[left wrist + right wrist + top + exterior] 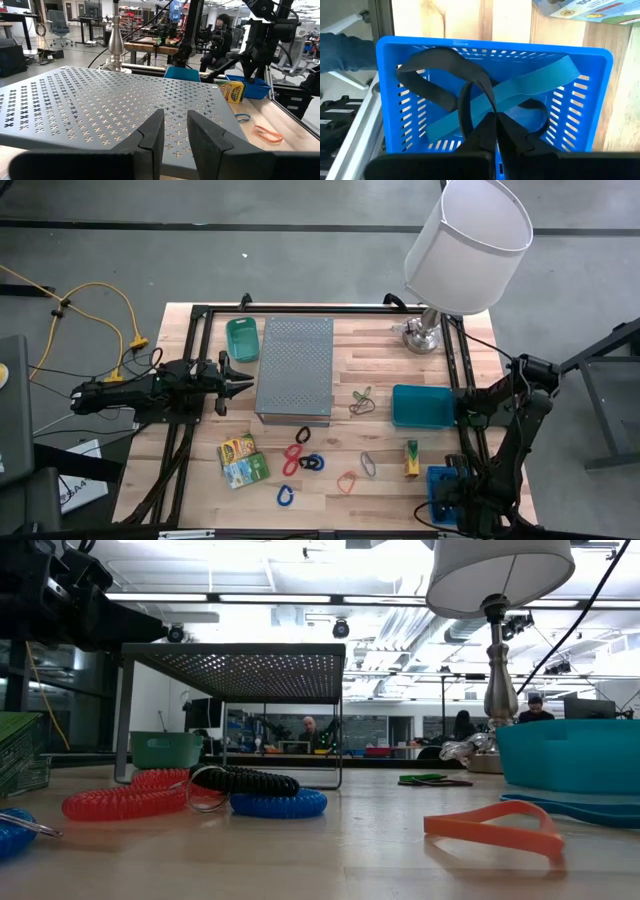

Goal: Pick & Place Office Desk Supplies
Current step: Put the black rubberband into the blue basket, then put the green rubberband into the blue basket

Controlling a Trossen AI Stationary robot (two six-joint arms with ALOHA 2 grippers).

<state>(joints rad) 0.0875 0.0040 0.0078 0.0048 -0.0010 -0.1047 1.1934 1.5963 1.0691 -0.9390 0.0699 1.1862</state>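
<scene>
On the wooden table (380, 480) in an open workshop, the grey perforated stand (294, 368) and white-shaded lamp (465, 242) stand at the back, with coil clips (296, 457), rubber bands (360, 402) and printed packets (241, 459) loose in front. The right gripper (495, 131) hangs over the blue basket (492, 95) with jaws pinched together against a dark band (447, 75), seemingly delivering it, so next it must part and lift away. The left gripper (174, 134), narrowly parted and empty, waits beside the stand.
</scene>
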